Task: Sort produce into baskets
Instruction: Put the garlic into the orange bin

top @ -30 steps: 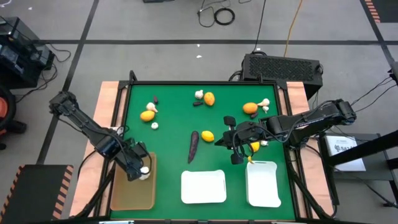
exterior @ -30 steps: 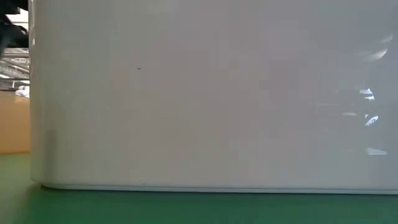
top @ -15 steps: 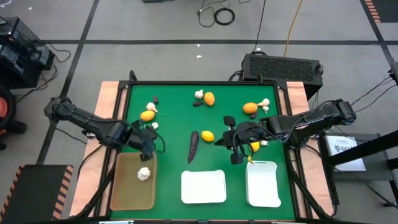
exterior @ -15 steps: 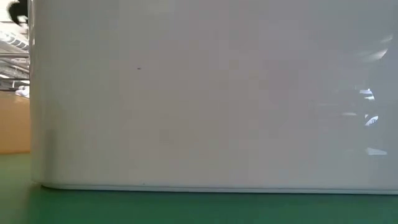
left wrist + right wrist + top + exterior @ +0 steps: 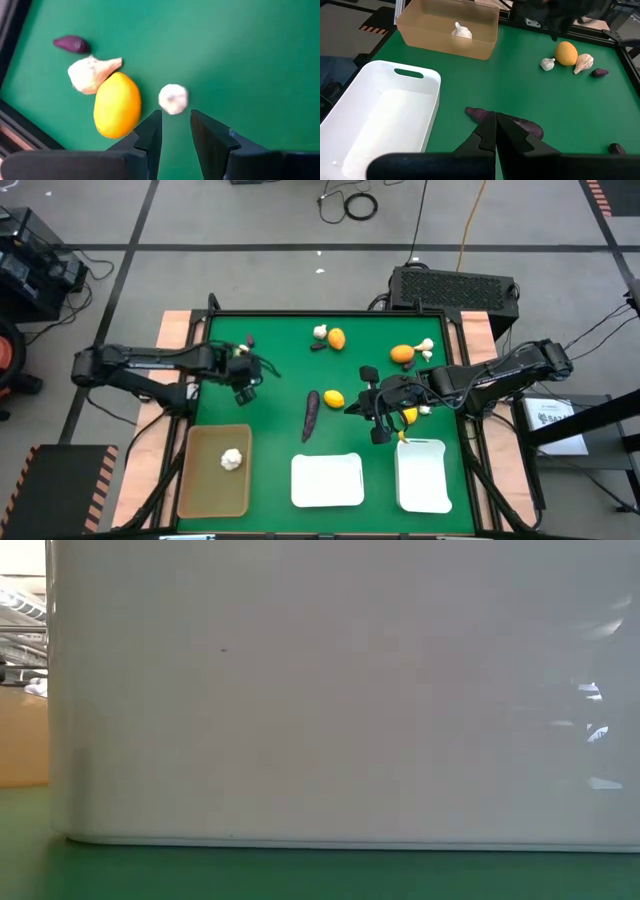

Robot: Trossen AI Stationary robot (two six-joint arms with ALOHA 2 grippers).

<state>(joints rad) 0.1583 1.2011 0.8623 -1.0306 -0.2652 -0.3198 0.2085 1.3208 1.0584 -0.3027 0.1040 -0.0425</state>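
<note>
Left tool has swung from the long tan-brown plastic basket at the near left, where one whitish knobbly bulb now lies, out to the far-left cluster; its fingers stand apart just short of a small round white bulb beside a yellow-orange oval fruit. One bulb sorted, another seemingly next. Right tool unmoved mid-table beside the far end of the right white rectangular basket, fingers together on nothing.

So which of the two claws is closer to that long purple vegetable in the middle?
The right. The right gripper hangs a short way to one side of the long purple vegetable; the left gripper is farther off, over the small white bulb.
</note>
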